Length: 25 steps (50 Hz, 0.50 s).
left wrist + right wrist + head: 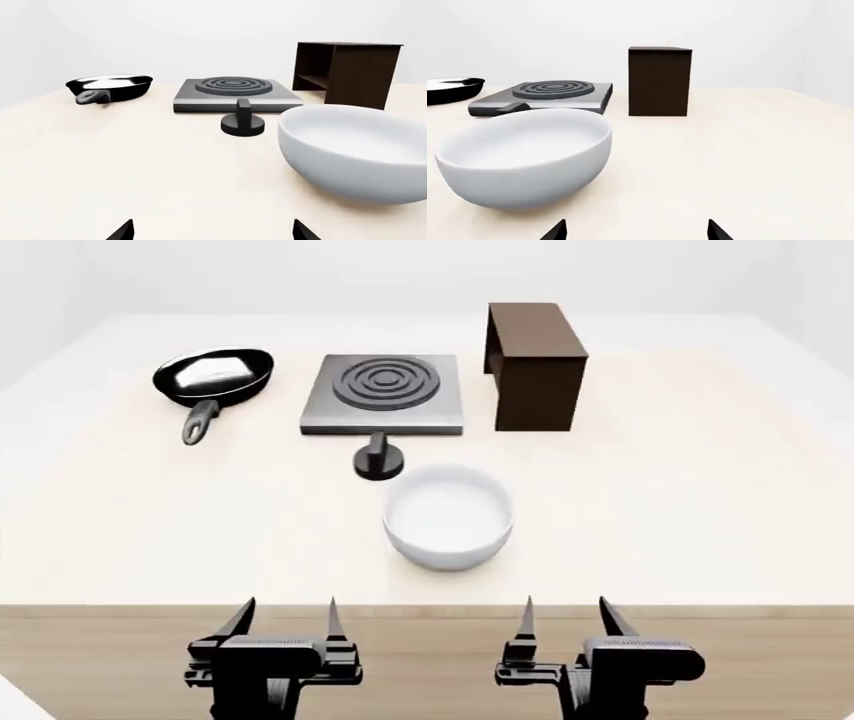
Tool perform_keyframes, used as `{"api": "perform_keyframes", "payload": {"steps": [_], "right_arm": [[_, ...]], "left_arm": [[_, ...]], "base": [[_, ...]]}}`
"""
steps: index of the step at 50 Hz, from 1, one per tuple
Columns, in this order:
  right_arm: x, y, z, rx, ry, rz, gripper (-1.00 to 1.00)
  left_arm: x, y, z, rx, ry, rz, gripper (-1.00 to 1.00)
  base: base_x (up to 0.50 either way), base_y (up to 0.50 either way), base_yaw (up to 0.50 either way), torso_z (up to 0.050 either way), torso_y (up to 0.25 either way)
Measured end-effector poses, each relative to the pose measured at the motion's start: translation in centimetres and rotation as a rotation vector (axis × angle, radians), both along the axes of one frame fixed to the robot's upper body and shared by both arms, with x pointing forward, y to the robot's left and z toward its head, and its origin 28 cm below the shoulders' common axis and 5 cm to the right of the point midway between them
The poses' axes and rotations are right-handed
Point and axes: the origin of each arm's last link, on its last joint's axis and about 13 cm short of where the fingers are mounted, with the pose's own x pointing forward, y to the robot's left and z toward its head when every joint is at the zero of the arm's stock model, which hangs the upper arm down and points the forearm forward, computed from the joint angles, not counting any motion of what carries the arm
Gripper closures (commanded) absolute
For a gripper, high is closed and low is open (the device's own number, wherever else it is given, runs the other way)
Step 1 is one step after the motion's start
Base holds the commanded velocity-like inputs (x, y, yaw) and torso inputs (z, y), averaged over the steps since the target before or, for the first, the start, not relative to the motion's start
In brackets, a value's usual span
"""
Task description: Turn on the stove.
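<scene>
**Stove knob untouched, both tools waiting at the near edge**

The worktop (694, 520) is seen carrying everything. Far of centre lies the stove (383, 395), a flat grey slab with a dark ringed burner, judged heavy and rigid enough to stay put when its control is worked. To its right a brown wooden box (534, 365) stands; to its left a black frying pan (214, 377) rests. A white bowl (449, 515) sits nearer, just in front of the knob (an obstacle to be skirted). The left tool (287, 625) and the right tool (565, 623) are held at the near edge, each with fingers spread apart and nothing gripped. Smallest is the knob (378, 459), just in front of the slab's near side: hard, ridged, probably not slippery. It is best pinched across its upright rib and twisted.
</scene>
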Motion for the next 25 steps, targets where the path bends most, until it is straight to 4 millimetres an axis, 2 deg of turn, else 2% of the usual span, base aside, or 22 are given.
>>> {"api": "perform_keyframes", "payload": {"steps": [25], "right_arm": [[-0.03,0.04,0.04,-0.009,-0.017,-0.007,-1.0]], "left_arm": [[-0.01,0.03,-0.05,0.007,-0.001,0.001,-1.0]], "base": [[0.0,0.5,0.0,0.0,0.0]]}}
